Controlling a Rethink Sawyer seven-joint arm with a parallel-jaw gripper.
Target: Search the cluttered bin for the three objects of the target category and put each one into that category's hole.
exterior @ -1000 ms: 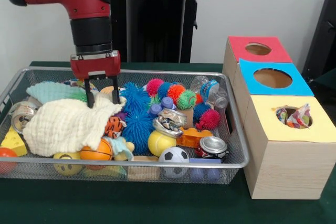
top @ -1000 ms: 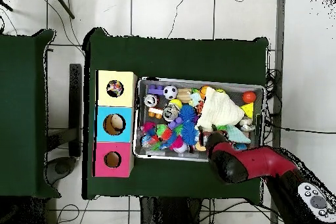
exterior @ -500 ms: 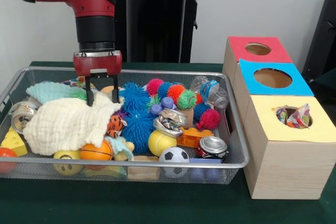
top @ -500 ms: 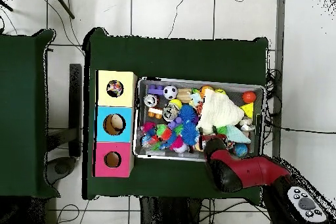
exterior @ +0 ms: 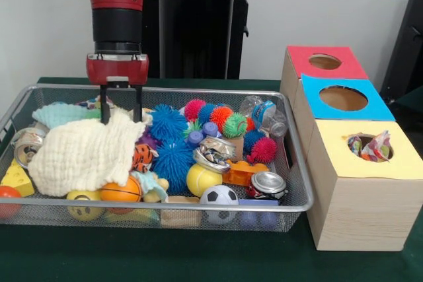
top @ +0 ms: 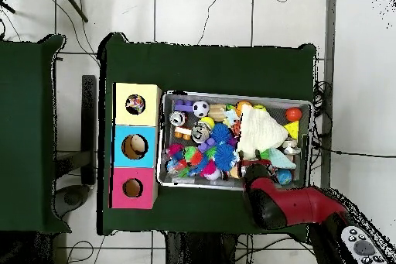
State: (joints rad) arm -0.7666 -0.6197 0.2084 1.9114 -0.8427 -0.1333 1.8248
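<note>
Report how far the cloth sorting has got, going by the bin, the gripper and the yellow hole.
Done: printed cloth already sits in the yellow hole; how many pieces cannot be told. In hand: the gripper hangs above the wire bin with a corner of the cream waffle cloth between its fingers; that is not a printed one. Left: a printed cloth shows at the back left of the bin; any others must lie under the clutter.

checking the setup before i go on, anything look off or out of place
One thing: printed cloth bulges out of the yellow hole instead of dropping inside the box. In the bin, the gripper has a corner of the cream cloth between its fingers, pulled up into a peak.
</note>
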